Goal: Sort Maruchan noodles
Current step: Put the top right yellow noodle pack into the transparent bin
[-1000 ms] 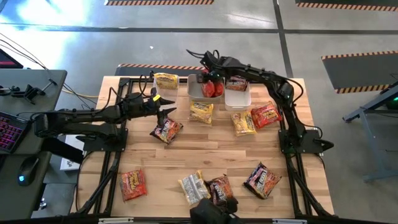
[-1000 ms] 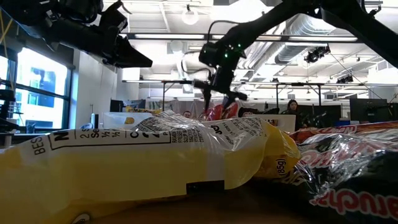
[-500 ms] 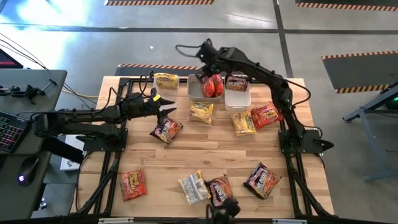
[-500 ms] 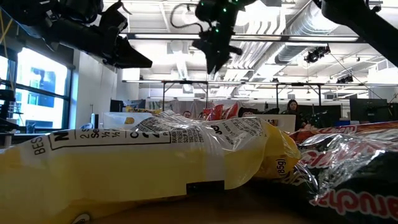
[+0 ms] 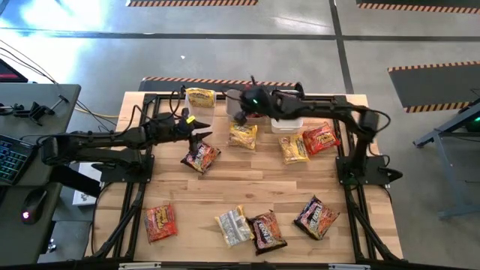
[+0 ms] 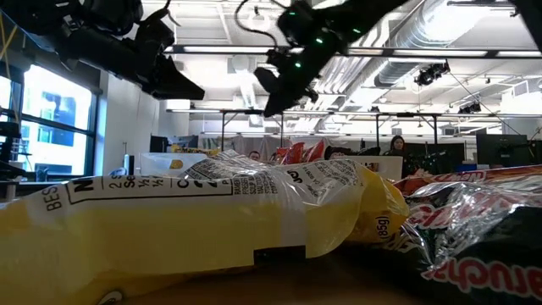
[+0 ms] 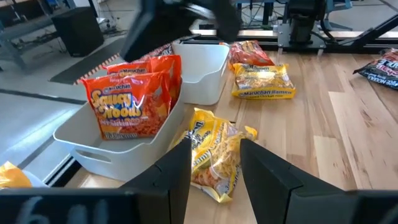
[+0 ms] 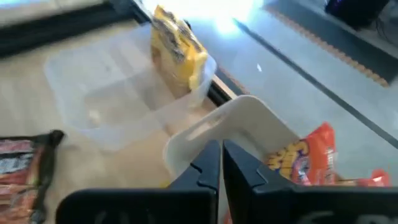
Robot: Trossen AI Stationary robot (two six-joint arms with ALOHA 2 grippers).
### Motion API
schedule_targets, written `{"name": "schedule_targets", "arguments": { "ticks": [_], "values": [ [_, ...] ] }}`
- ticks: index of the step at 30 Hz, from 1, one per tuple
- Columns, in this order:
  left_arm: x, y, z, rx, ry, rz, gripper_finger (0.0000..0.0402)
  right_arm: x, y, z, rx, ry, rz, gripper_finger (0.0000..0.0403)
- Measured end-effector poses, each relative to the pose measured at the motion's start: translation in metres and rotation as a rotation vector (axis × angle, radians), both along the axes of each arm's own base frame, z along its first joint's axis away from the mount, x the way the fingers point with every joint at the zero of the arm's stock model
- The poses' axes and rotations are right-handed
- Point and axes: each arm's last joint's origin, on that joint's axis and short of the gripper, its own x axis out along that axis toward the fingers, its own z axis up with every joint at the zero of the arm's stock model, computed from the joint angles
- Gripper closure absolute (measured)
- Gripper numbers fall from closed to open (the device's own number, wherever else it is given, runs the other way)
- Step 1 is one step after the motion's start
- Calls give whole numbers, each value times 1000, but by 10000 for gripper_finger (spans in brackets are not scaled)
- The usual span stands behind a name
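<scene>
Three tubs in a row at the table's [image 5: 262, 176] far edge. Middle tub [image 5: 238, 107] as landmark: white, two red-orange packets [image 7: 134, 102] standing on edge inside. Clear tub [image 5: 199, 98] just left of it, one yellow packet [image 5: 200, 96] in there. Right tub [image 5: 287, 120] touching the middle one's other side, mostly hidden under the right arm.

Loose noodles all around. Yellow packet [image 5: 243, 136] just in front of the middle tub, another yellow [image 5: 293, 148] and a red-orange [image 5: 320, 138] farther right. Dark packet [image 5: 200, 156] front-left of the tub. Well away, along the near edge: red-orange [image 5: 160, 221], pale yellow [image 5: 233, 226], two dark ones [image 5: 267, 230] [image 5: 316, 216].

Right gripper [image 5: 241, 116] up over the middle tub's near rim, fingers pressed together, holding nothing. Left gripper [image 5: 204, 126] in the air left of the tub, above the dark packet, fingers [image 7: 264, 168] spread partway, nothing between them, the near yellow packet ahead of it.
</scene>
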Motion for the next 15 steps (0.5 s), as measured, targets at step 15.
{"name": "schedule_targets", "arguments": {
  "ticks": [15],
  "values": [
    [40,-15,-40,-187,66,-177,273,-129,107,-49,52,-220,144,402]
  ]
}}
